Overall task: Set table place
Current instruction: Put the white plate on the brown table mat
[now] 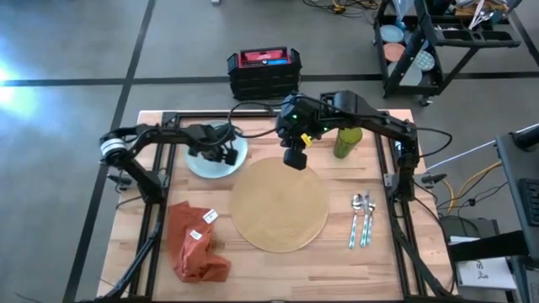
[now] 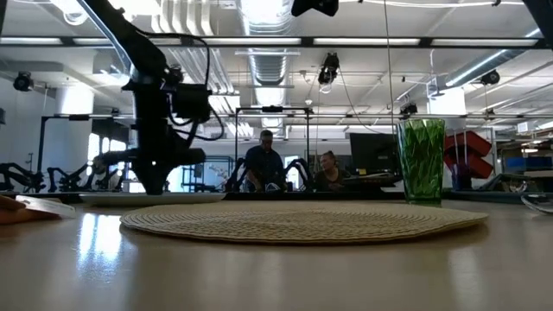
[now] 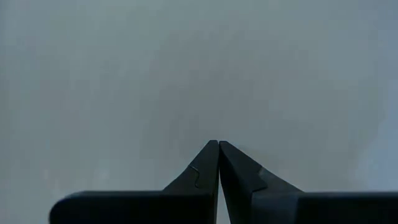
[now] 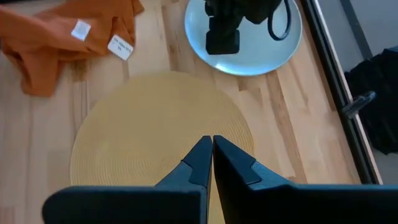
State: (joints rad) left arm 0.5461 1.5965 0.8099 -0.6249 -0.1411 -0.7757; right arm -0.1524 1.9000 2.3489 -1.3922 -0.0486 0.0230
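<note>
The left pincer (image 1: 226, 155) is hanging low over the pale plate (image 1: 202, 162), which is lying left of centre in the upper half of the high view, on the table (image 1: 396, 261). In the left wrist view its two fingers (image 3: 208, 168) are pressing tip to tip against nothing, with only the plate's pale surface (image 3: 186, 74) filling the frame beyond them. In the low view the same pincer (image 2: 154, 181) is reaching down to the plate (image 2: 151, 198) at the left.

The right pincer (image 1: 294, 159) is hovering above the upper edge of the round tan placemat (image 1: 280, 204) at the centre of the high view. Its fingers (image 4: 199, 162) are likewise closed together and empty, pointing down toward the placemat (image 4: 149, 137).

The orange napkin (image 1: 195, 244) is lying crumpled at the lower left, apart from the placemat. The green cup (image 1: 346, 142) is standing upright above and to the right of the placemat, and the silver cutlery (image 1: 362, 219) is lying side by side to the placemat's right. In the low view the cup (image 2: 421, 160) is rising behind the placemat's (image 2: 302, 220) right part.
</note>
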